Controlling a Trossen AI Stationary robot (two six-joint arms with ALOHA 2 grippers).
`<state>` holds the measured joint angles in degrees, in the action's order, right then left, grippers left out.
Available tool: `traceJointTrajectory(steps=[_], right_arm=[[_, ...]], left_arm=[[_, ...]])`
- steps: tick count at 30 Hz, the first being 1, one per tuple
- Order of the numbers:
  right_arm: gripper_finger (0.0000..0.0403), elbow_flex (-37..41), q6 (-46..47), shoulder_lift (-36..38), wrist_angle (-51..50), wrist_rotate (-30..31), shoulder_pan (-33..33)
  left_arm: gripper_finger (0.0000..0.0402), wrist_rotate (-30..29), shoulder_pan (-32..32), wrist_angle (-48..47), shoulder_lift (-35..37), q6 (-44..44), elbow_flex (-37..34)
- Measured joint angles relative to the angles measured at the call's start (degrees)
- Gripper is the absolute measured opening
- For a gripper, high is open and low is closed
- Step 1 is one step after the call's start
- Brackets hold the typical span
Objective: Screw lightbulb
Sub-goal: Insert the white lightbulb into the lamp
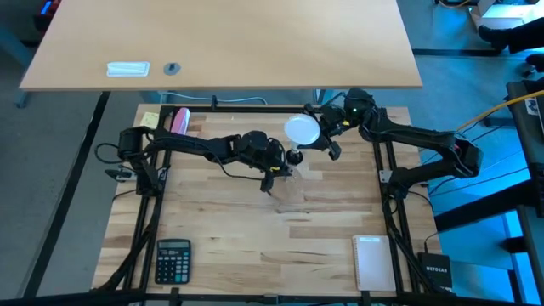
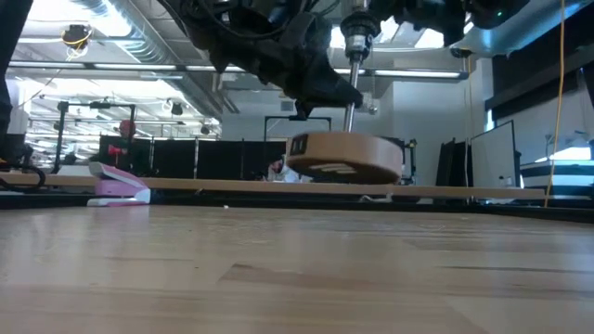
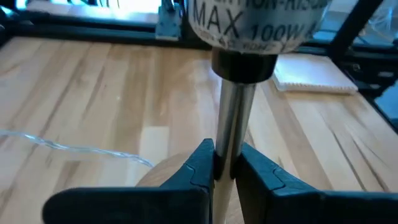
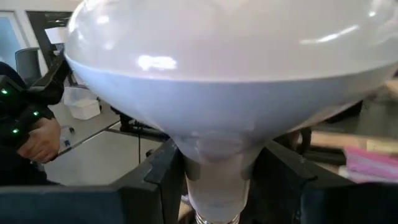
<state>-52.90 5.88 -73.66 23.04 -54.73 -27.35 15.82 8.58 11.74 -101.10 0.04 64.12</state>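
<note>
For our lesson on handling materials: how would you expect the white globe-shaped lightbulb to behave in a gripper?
The white globe-shaped lightbulb is probably fragile: its shell looks thin and glassy. The glossy surface reflects highlights, so it may slip; the right gripper is closed on its narrow neck, not the globe. Being round, it would likely roll if laid on the wooden table.

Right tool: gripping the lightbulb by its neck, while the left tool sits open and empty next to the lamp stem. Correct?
Not quite. The right tool does grip the lightbulb by its neck, but the left tool is not open and empty: the left wrist view shows its fingers shut on the silvery lamp stem.
</note>
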Motion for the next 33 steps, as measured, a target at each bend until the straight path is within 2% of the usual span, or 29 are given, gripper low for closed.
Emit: traceJointTrajectory(steps=[4, 33], right_arm=[[0.0163, 0.0, 0.0, -1.1, 0.0, -0.8, 0.7], [0.0163, 0.0, -1.8, -1.1, 0.3, 1.7, 1.5]], left_arm=[[0.0034, -1.8, -0.1, 0.3, 0.0, -0.7, 0.0], [0.0030, -3.9, -0.7, 1.5, 0.4, -2.4, 0.0]])
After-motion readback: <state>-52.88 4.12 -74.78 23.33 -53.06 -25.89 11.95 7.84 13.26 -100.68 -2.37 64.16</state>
